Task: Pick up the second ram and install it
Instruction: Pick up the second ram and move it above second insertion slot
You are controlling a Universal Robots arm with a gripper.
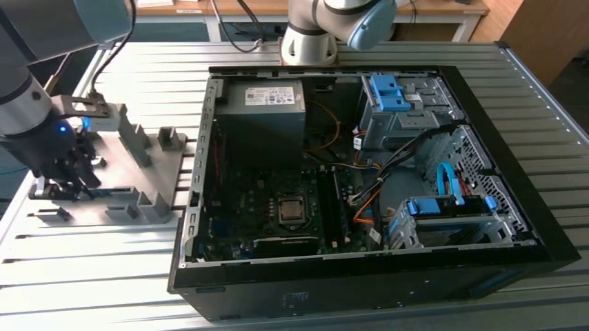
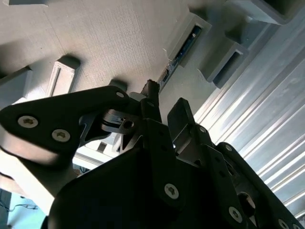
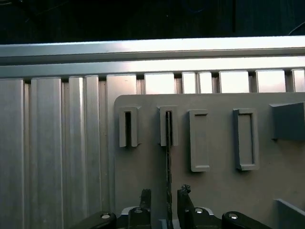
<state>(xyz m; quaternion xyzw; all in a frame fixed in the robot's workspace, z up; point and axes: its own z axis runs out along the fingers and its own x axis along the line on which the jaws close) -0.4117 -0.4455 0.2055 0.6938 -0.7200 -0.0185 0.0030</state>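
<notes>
Ram point(image 3: 167, 162), thin, stiff, light yet fragile, standing on edge in holder point(image 3: 214, 191) slot, likely best pinched across flat faces, hand point(image 3: 165, 192) narrowly open astride it, not gripping.

Your exterior view sits high and off to one side, looking down at a slant across the ribbed counter point(image 1: 92, 276). It stands far enough back to take in the whole open computer case point(image 1: 368, 289) and, at the exterior view's left, the grey holder plate point(image 1: 115, 165) with the arm point(image 1: 27, 103) over it. Your first wrist view looks straight down along the pincer point(image 3: 165, 192) onto that holder plate, from close by. Your second wrist view sits closer still, behind the pincer's linkage, tilted and glancing past it. All three views share the holder plate and the counter's ribs.
</notes>
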